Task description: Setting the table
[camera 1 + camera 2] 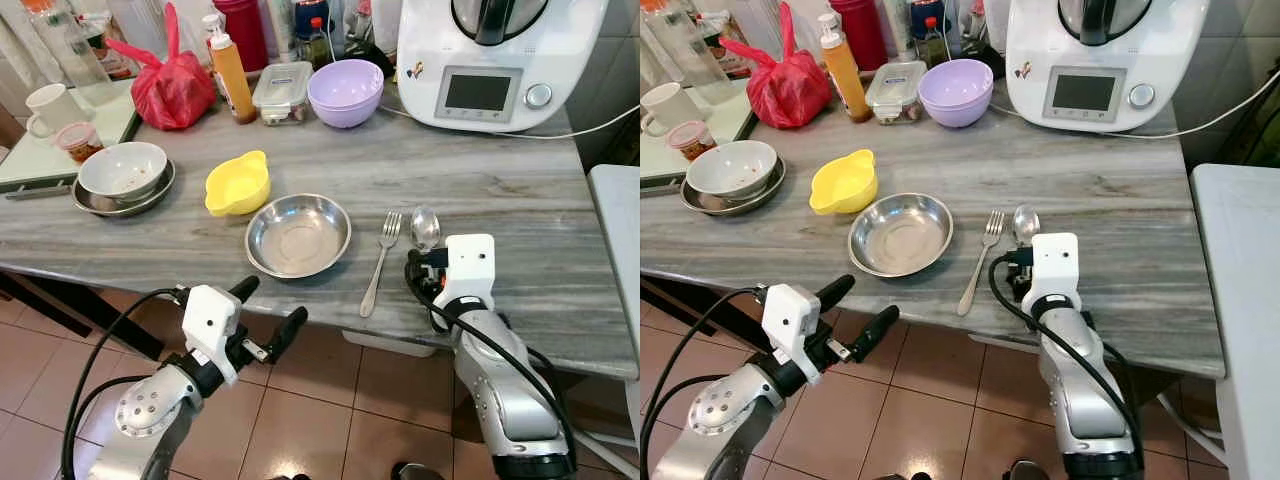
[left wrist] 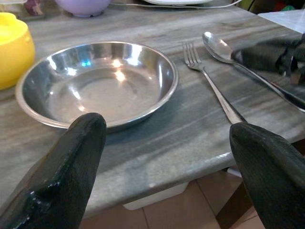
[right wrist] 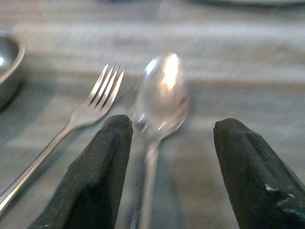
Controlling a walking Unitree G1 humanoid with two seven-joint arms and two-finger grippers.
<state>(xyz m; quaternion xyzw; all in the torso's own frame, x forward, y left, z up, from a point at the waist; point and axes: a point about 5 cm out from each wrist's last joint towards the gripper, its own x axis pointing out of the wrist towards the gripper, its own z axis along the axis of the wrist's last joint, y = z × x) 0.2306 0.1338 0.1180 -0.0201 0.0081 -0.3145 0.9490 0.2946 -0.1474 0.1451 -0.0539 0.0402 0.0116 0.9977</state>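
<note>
Both sets of fingers stand apart, gripping nothing.

On the grey table [image 1: 520,200], the right gripper [image 3: 167,167] straddles the handle of the spoon [image 1: 425,227], which lies just right of the fork [image 1: 379,262]. A steel bowl [image 1: 298,235] sits left of the fork, a yellow cup [image 1: 238,183] beyond it. Off the near edge, the left gripper [image 1: 272,310] hovers over the floor tiles.

steel bowl [image 1: 298,235], fork [image 1: 380,262], spoon [image 1: 425,227]
</note>
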